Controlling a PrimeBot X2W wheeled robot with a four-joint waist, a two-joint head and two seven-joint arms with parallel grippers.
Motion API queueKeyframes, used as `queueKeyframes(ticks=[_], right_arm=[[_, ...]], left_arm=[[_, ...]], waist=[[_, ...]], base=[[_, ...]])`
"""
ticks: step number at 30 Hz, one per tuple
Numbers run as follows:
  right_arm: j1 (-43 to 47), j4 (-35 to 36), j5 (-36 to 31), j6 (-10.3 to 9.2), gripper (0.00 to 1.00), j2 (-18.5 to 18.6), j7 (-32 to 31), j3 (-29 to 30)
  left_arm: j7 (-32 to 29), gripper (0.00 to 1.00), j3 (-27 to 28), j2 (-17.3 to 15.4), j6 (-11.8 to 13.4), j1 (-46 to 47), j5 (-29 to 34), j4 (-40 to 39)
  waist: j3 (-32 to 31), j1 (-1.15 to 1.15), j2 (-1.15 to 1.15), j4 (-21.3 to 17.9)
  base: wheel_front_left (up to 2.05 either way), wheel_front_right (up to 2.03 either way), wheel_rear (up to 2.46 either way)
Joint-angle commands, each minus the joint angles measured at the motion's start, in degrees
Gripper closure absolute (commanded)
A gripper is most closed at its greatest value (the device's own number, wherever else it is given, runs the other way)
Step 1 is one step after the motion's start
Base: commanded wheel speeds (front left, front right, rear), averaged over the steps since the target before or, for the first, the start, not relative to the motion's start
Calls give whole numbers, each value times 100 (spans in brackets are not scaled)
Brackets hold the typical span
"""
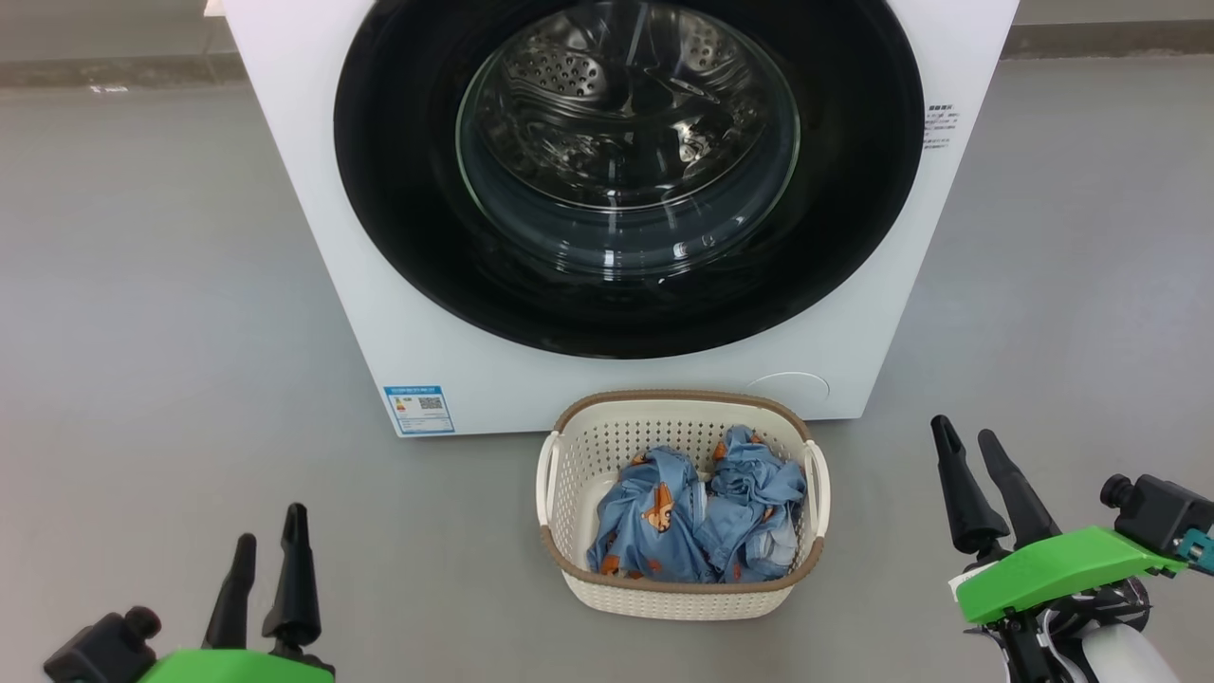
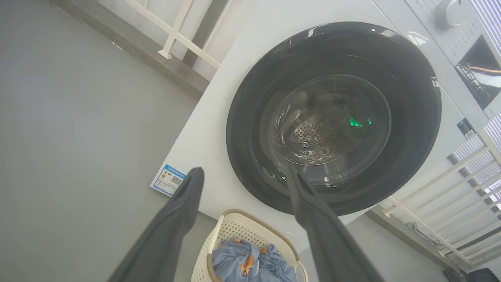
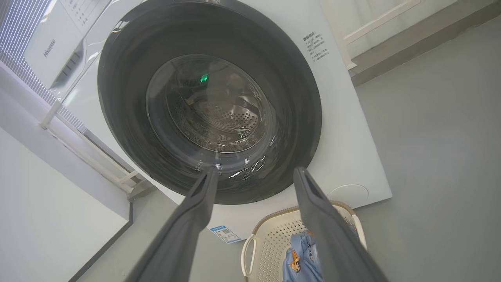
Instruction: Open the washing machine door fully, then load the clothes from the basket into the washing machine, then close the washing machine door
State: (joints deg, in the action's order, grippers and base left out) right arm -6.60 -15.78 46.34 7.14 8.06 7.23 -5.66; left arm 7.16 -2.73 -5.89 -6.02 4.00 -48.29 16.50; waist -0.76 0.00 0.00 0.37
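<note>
The white washing machine [image 1: 332,237] stands ahead with its round black door [image 1: 854,218] shut flat against the front; the steel drum shows through the glass window [image 1: 626,142]. On the floor before it sits the cream basket [image 1: 574,446] with two light blue clothes [image 1: 697,517] bunched inside. My left gripper [image 1: 270,536] hovers open at the lower left, well left of the basket. My right gripper [image 1: 963,436] is open at the lower right, to the basket's right. Both wrist views look up at the door [image 2: 254,98] [image 3: 129,98] over the basket [image 2: 242,227] [image 3: 270,235].
Grey floor [image 1: 142,313] spreads to both sides of the machine. A blue energy sticker [image 1: 417,410] and a round service cap [image 1: 787,387] sit low on its front. White railings [image 2: 176,35] [image 3: 375,23] and a wall base run behind.
</note>
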Motion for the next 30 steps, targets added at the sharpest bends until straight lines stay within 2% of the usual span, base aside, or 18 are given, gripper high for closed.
queueKeyframes(ticks=[1, 30], right_arm=[[-309, 126, -137, 24, 0, 124, 76, -118], [-512, -49, -1980, 32, 0, 354, 585, -377]], left_arm=[[74, 0, 110, -66, -45, 299, 153, -108], [590, 0, 47, -194, -124, 401, 1982, -58]], waist=[[-2, 0, 0, 1], [-44, 0, 0, -10]], base=[[0, 0, 0], [0, 0, 0]])
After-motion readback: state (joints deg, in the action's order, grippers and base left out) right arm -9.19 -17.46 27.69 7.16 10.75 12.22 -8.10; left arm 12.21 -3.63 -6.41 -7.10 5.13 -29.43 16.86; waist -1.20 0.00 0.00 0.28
